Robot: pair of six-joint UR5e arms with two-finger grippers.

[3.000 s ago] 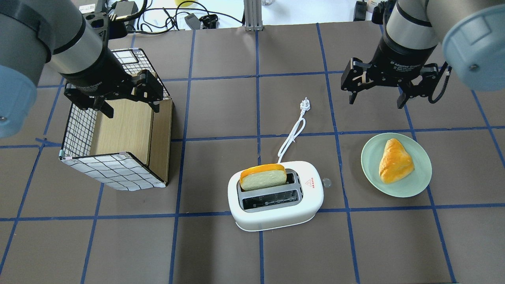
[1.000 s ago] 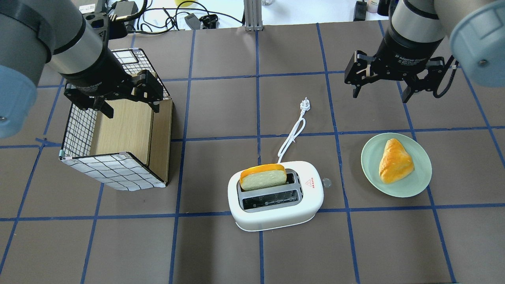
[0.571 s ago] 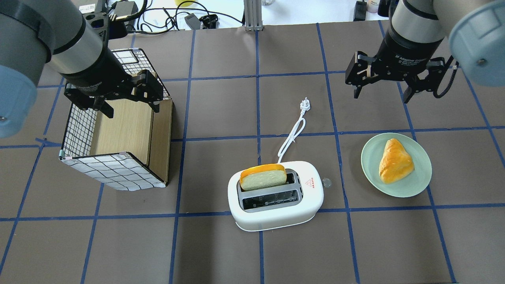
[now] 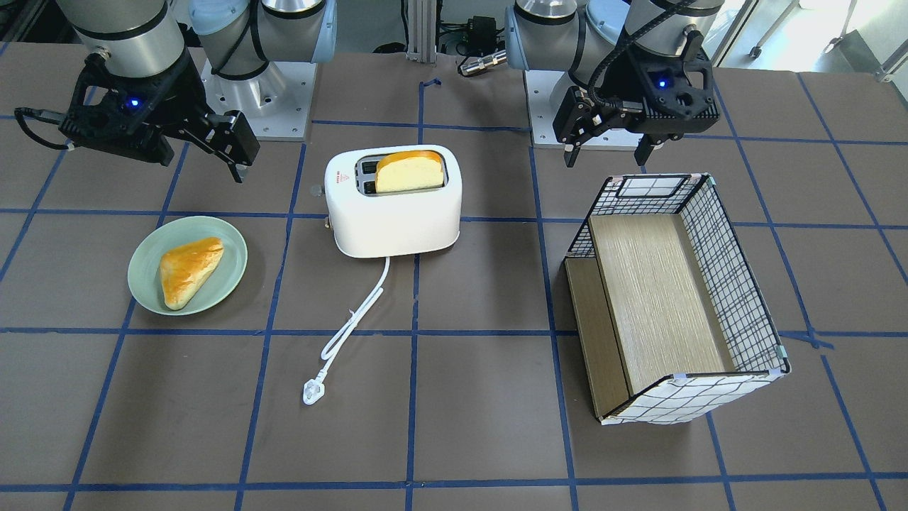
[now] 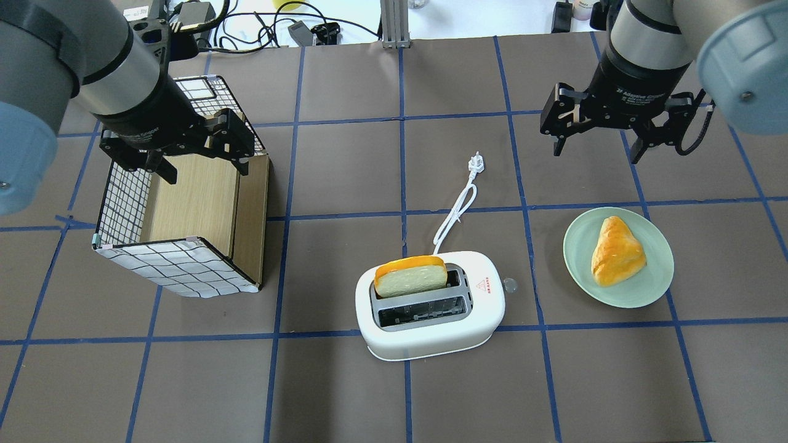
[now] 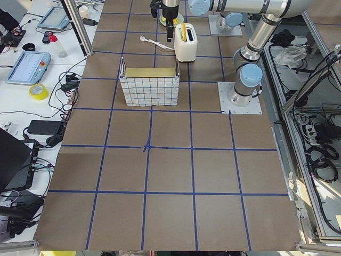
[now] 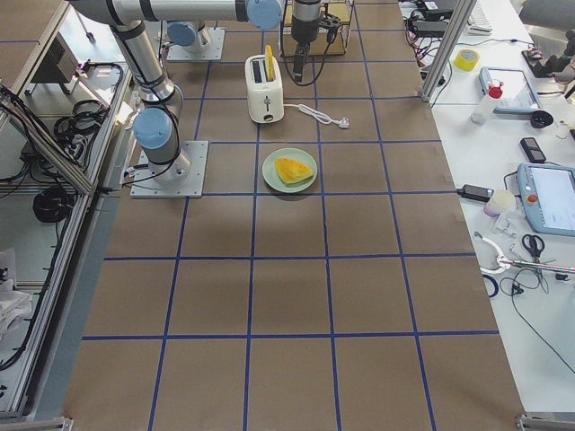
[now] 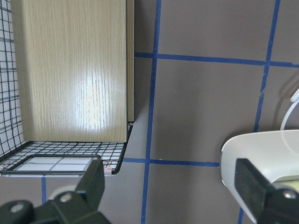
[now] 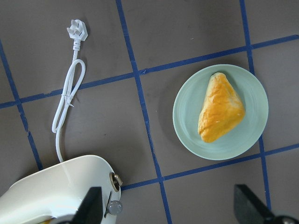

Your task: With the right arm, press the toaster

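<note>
Both grippers are hanging above the table [image 5: 345, 381] with their jaws spread wide and gripping nothing. The right gripper [image 5: 597, 154] is hovering over bare mat on the far right side, well apart from the toaster [image 5: 431, 335]. Just toward the robot from it, a green plate [image 5: 575, 258] is lying with a golden pastry [image 5: 615, 251] on it. To the gripper's left, the white cord [image 5: 455, 212] is looping out to its plug [image 5: 476, 163].

Between the plate's rim and the toaster's end, a narrow strip of open mat is showing, and the small lever knob [image 5: 510, 283] is sticking out into it. The toaster is standing upright near the table's middle, on the robot's side of it. Its long axis is running across the table, slightly skewed, with the lever end and the red triangle mark [image 5: 485, 286] pointing toward the plate. A toast slice [image 5: 411, 275] is standing in the far slot. Open mat is lying on the toaster's near side and to its left.

The left gripper [image 5: 206, 174] is hovering over the mat beside the checkered box [image 5: 178, 267], well apart from the toaster.
</note>
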